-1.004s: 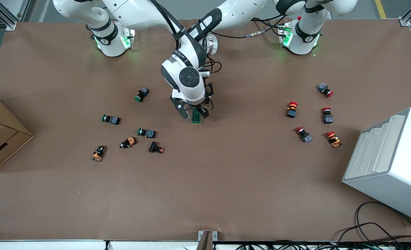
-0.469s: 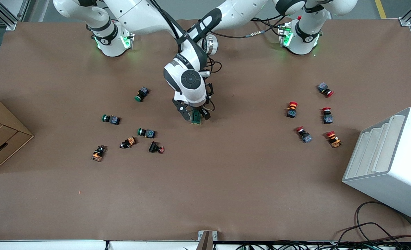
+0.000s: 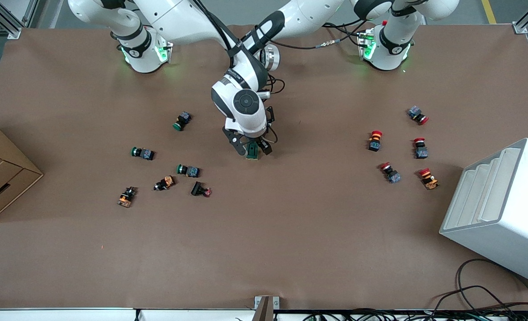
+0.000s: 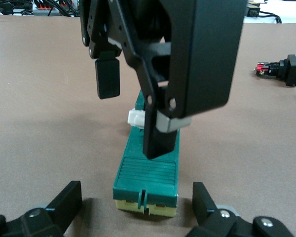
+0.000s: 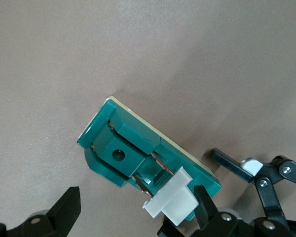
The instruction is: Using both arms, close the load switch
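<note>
Load switch [image 3: 252, 153], mid-table, lying flat, between both grippers.
Right gripper [image 3: 247, 147] spread wide astride switch, gripping nothing; left gripper [image 4: 135, 205] likewise parted, empty, flanking its cream end.

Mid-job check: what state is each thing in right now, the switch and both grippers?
load switch: lying flat on the table, white slider sticking out at one side.
left gripper: open, fingers either side of the switch's cream end.
right gripper: open over the switch, one finger right at the slider.
</note>
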Controlling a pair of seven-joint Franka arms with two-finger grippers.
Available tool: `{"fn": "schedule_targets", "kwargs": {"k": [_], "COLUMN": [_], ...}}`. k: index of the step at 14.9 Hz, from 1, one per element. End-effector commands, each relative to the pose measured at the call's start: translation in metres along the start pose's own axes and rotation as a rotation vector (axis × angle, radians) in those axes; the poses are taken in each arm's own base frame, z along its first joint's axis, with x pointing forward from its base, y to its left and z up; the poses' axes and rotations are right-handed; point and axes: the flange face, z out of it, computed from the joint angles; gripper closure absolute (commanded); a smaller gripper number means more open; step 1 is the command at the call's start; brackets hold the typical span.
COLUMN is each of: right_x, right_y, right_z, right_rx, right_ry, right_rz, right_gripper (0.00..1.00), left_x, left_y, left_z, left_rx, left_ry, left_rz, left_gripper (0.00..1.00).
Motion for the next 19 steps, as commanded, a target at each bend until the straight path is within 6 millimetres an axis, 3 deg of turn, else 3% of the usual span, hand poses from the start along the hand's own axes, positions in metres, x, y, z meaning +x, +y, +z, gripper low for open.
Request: {"fn": "schedule_targets", "kwargs": {"k": [1, 7, 19], "right_x": [0.011, 0.039, 0.047], "right_y": [-0.02, -0.038, -0.045], "right_z": [-0.022, -0.045, -0.034], "right_rx": [0.071, 0.119, 0.119], "right_ry": [0.003, -0.002, 0.032], "right_rz": [0.018, 0.044, 0.021], "right_gripper": [0.0, 0.0, 0.0], "left_x": [-0.008, -0.005, 0.0], "left_y": [0.005, 0.005, 0.008], "left_z": [0.01, 0.013, 0.017], "left_rx": [-0.013, -0.011, -0.01], "left_ry": [-0.002, 0.0, 0.004], "left_rz": [-0.02, -0.023, -0.036], "left_gripper": [0.03, 0.02, 0.01]}}
